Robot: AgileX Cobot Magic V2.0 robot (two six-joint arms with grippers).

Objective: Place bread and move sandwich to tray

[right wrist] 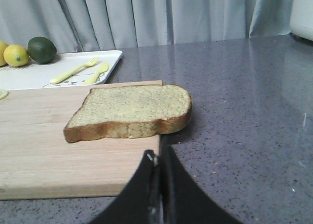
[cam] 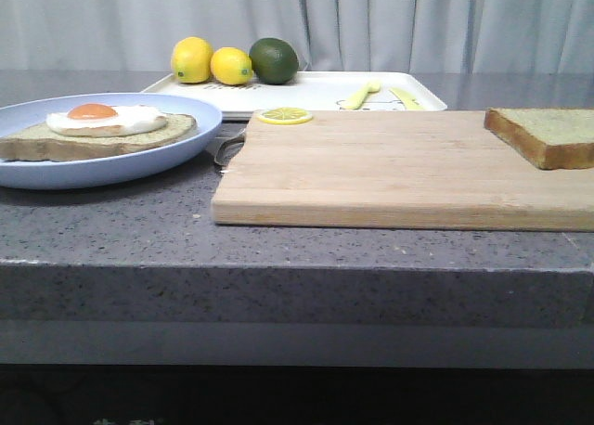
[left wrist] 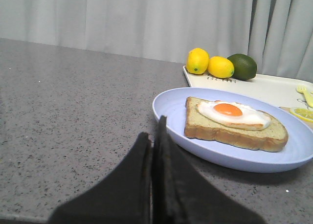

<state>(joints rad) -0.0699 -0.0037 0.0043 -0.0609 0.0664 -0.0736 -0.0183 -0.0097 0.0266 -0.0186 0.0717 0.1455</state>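
The bread (cam: 549, 134) (right wrist: 131, 111) lies flat on the right end of the wooden cutting board (cam: 390, 170). The sandwich (cam: 102, 128) (left wrist: 234, 122), one brown-crusted slice topped with a fried egg, rests on a round pale blue plate (cam: 176, 151) (left wrist: 171, 106) at the left. The white tray (cam: 316, 93) (left wrist: 264, 84) (right wrist: 29, 77) stands behind the board. My left gripper (left wrist: 154, 128) is shut and empty, just short of the plate's rim. My right gripper (right wrist: 157, 153) is shut and empty, close in front of the bread at the board's edge. Neither gripper shows in the front view.
Two lemons (cam: 212, 62) and a lime (cam: 274, 60) sit on the tray's far left, with pale yellow utensils (cam: 380, 95) on its right. A lemon slice (cam: 284, 116) lies on the board's back left corner. The grey counter's front edge (cam: 297, 267) runs near the camera.
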